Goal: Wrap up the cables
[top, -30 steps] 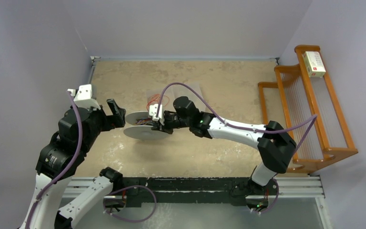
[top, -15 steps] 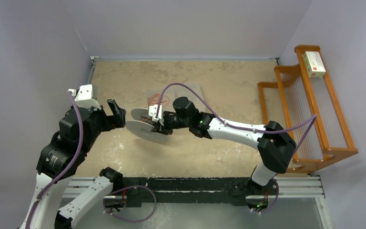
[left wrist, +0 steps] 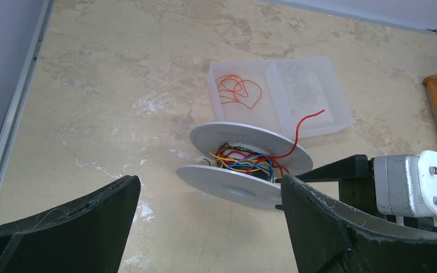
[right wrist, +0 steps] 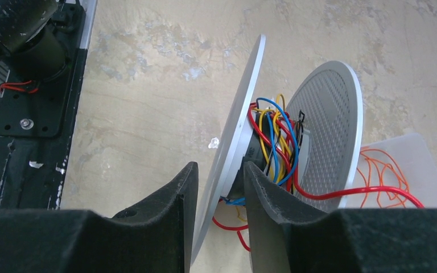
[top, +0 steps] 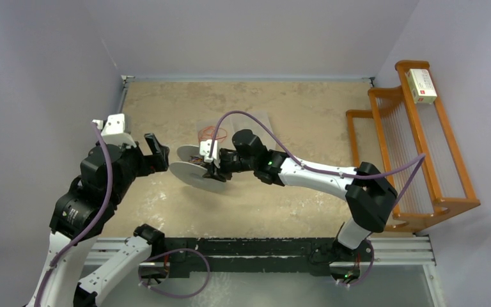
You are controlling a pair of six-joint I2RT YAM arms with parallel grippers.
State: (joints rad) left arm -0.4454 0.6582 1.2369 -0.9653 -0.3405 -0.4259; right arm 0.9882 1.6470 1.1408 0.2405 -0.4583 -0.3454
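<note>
While the left claw (left wrist: 209, 187) gapes empty, the right claw (right wrist: 219, 170) is parted around a disc of one two-disc spool (right wrist: 324, 114).

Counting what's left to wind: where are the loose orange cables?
Top view, mid-table: orange cables lie in the clear tray, left compartment, behind the spool the right end effector has its parted fingers around.

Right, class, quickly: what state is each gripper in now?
Left gripper: open, holding nothing.
Right gripper: partly open around one disc of the spool.
</note>
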